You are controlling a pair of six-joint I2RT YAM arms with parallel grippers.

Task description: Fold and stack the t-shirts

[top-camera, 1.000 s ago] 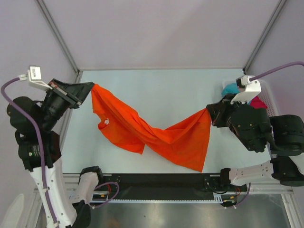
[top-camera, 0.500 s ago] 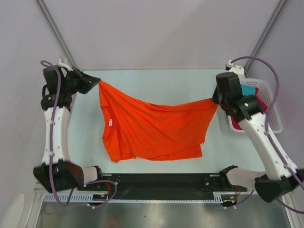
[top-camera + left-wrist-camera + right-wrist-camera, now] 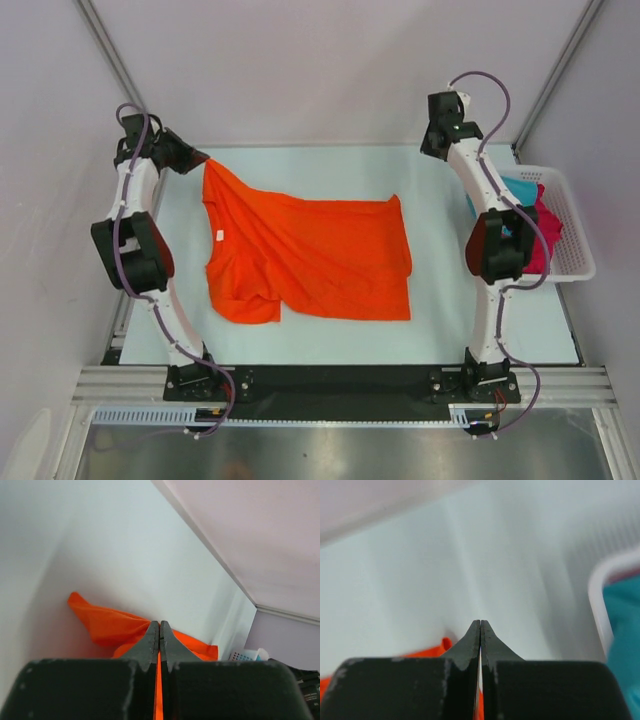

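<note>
The orange t-shirt [image 3: 310,255] lies spread mostly flat on the table, its lower left part bunched. My left gripper [image 3: 198,161] is shut on the shirt's far left corner and holds it slightly raised; in the left wrist view my left gripper [image 3: 159,625] pinches the orange cloth [image 3: 105,622]. My right gripper [image 3: 435,148] is shut and empty at the table's far right, apart from the shirt's near corner. In the right wrist view my right gripper [image 3: 480,624] shows shut, with the orange shirt [image 3: 427,652] low behind it. The teal t-shirt [image 3: 518,190] and the magenta t-shirt [image 3: 545,235] lie in the basket.
A white slotted basket [image 3: 578,262] stands at the table's right edge; it also shows in the right wrist view [image 3: 596,597]. Metal frame posts rise at both far corners. The table's black front rail [image 3: 340,382] runs between the arm bases.
Both arms came down, laying the orange shirt out flat. My right gripper let go of its corner and moved away; my left kept its hold.
</note>
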